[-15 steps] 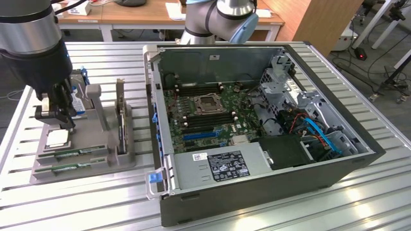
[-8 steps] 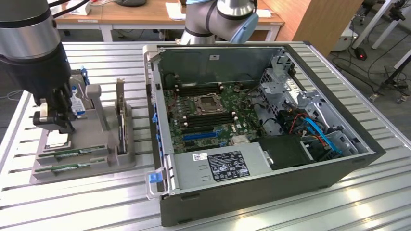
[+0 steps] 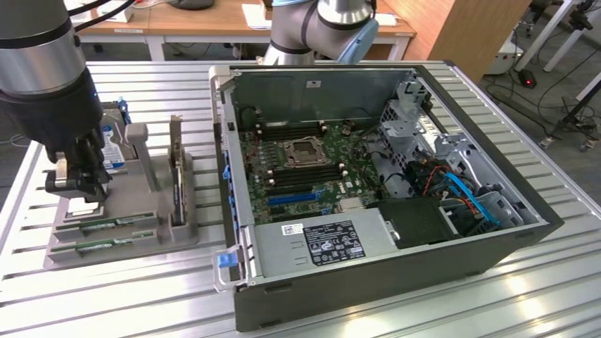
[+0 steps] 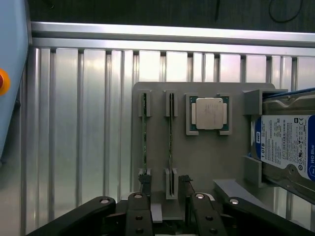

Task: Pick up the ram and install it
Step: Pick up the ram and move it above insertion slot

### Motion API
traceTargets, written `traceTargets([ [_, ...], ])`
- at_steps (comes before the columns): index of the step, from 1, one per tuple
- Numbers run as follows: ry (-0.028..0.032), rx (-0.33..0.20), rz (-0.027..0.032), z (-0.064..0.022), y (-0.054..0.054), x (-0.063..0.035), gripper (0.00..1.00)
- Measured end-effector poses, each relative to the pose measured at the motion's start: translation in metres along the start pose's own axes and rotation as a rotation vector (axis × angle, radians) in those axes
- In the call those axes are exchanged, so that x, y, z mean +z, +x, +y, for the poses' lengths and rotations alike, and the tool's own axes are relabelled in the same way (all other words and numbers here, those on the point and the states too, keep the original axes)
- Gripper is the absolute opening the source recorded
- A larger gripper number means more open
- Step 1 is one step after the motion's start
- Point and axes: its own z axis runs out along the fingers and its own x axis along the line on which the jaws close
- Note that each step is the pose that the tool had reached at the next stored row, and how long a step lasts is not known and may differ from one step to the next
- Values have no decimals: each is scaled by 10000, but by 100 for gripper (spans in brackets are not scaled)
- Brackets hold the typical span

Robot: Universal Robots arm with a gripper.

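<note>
Black gripper [image 4: 164,189] partly open over thin green circuit-board ram stick [image 4: 170,132]; likely light, stiff, fragile, so pinch flat faces mid-length.

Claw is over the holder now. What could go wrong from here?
1. The ram and its twin stand close together in the holder; the open claw might catch both or the wrong one.
2. The CPU lies right beside them; the claw could clip it.

Robot arm [image 3: 42,77] hangs down at the exterior view's left, its black pincer [image 3: 77,186] pointing straight downward, two fingers [image 4: 139,216] partly open and empty.
</note>
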Motion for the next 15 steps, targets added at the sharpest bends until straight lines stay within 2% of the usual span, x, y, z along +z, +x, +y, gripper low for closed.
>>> traceTargets([
  [5,1,0,-1,0,1,1,35],
  [15,2,0,0,-5,3,107,35],
])
